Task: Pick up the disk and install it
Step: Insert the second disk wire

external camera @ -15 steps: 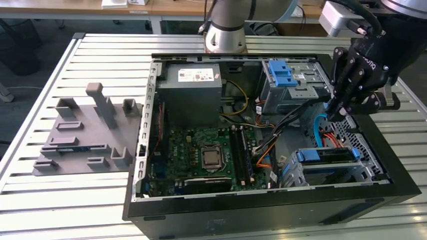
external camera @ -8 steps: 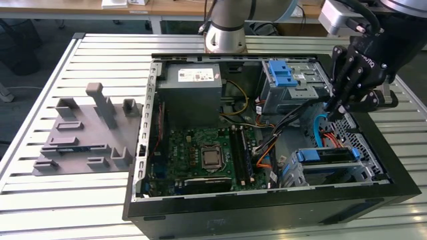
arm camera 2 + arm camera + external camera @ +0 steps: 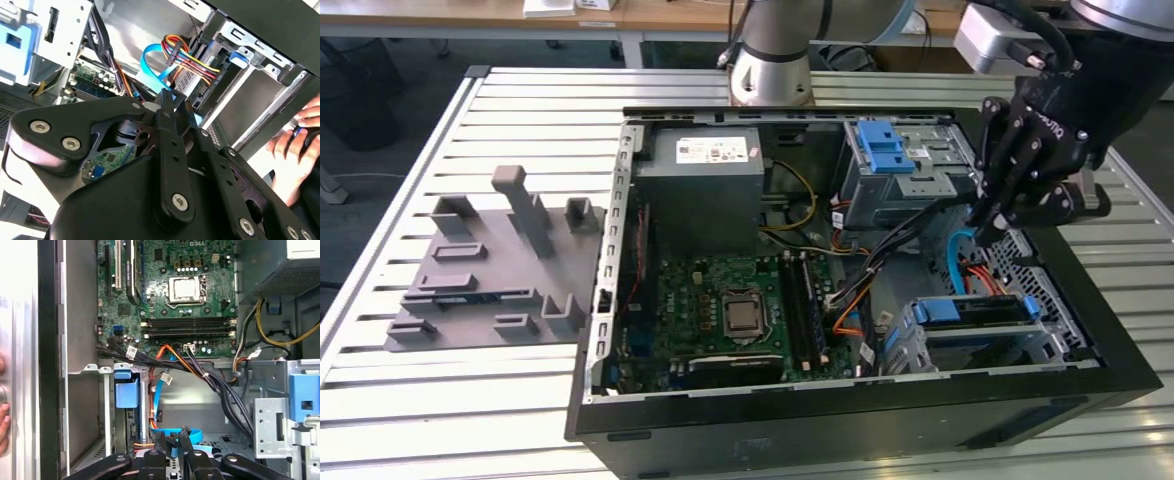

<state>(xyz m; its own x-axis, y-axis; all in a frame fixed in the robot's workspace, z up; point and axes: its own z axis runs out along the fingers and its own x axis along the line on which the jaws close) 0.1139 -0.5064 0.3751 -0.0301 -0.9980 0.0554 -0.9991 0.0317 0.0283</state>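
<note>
Pincer (image 3: pixel 1001 215): fingers slightly apart, holding nothing, hanging inside the case (image 3: pixel 854 420) above the drive cage (image 3: pixel 974 335).
Disk (image 3: pixel 967 312): seated in that cage.
Hand (image 3: pixel 295 145): beside the case.

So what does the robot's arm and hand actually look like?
The arm is a thick silver-grey tube on a round base. Its hand is black, built from jointed metal links with silver screw heads, seen in the second wrist view, and carries small white lettering. A black cable loops above it.
</note>
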